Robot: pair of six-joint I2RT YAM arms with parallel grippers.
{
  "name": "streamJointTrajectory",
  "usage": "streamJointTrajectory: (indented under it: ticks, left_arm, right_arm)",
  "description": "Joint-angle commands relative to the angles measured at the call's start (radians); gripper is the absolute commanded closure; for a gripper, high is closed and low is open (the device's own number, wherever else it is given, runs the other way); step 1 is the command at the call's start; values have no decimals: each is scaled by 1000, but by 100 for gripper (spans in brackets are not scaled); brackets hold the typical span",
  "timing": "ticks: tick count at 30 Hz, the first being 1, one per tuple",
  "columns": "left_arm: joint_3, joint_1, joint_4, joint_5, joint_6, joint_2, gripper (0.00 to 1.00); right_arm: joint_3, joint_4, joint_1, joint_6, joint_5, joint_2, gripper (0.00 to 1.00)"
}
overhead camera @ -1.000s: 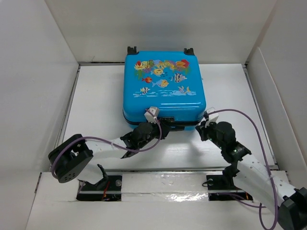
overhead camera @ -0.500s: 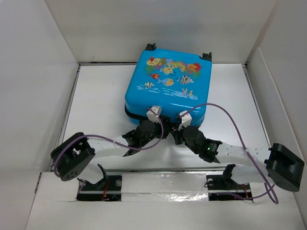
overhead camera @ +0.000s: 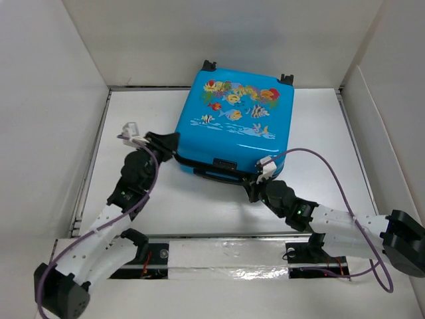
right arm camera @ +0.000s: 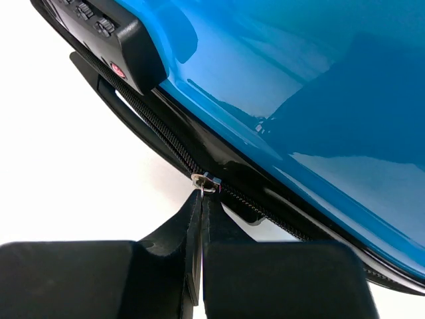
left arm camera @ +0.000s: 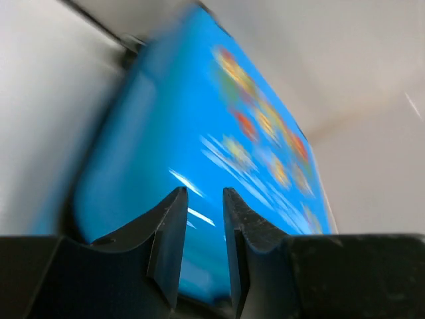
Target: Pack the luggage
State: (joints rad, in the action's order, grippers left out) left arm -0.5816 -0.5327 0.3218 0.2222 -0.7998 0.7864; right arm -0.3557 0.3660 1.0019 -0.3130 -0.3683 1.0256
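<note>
The luggage [overhead camera: 232, 123], a bright blue hard-shell suitcase with a fish print, lies closed and slightly turned on the white table. My left gripper [overhead camera: 167, 142] hovers at its front left corner; in the left wrist view the left gripper [left arm camera: 202, 194] is slightly open with nothing between its fingers, and the blue shell [left arm camera: 219, 133] lies just ahead. My right gripper [overhead camera: 255, 189] sits at the front edge near the right corner. In the right wrist view the right gripper [right arm camera: 201, 197] is shut on the metal zipper pull [right arm camera: 205, 182] of the black zipper track.
A black combination lock [right arm camera: 113, 30] and a black carry handle [overhead camera: 212, 174] sit on the suitcase's front edge. White walls [overhead camera: 53, 100] enclose the table on the left, back and right. The arms' mounting rail [overhead camera: 226, 256] runs along the near edge.
The suitcase has turned a little clockwise. My left gripper left the front edge, swung to the front left corner and parted its jaws. My right gripper moved from the right corner along the front zipper.
</note>
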Motion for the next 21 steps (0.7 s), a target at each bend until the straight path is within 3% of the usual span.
streamJointTrajectory:
  ticks: [1, 3, 6, 11, 13, 21]
  left_arm:
    - [48, 253, -27, -173, -143, 43, 75]
    - [60, 426, 25, -297, -199, 82, 75]
    - [57, 512, 69, -349, -243, 189, 75]
    - [48, 513, 160, -380, -262, 401, 82]
    - [58, 458, 203, -391, -266, 479, 84]
    - [115, 300, 336, -386, -268, 542, 92]
  right_arm:
    - [-2, 33, 17, 46, 40, -48, 100]
    - [-9, 5, 17, 54, 40, -53, 100]
    - [-31, -19, 17, 63, 66, -58, 100]
    - [-81, -24, 17, 69, 65, -13, 100]
    - [-104, -27, 29, 69, 54, 30, 100]
    - [-311, -41, 147, 98, 16, 241, 100]
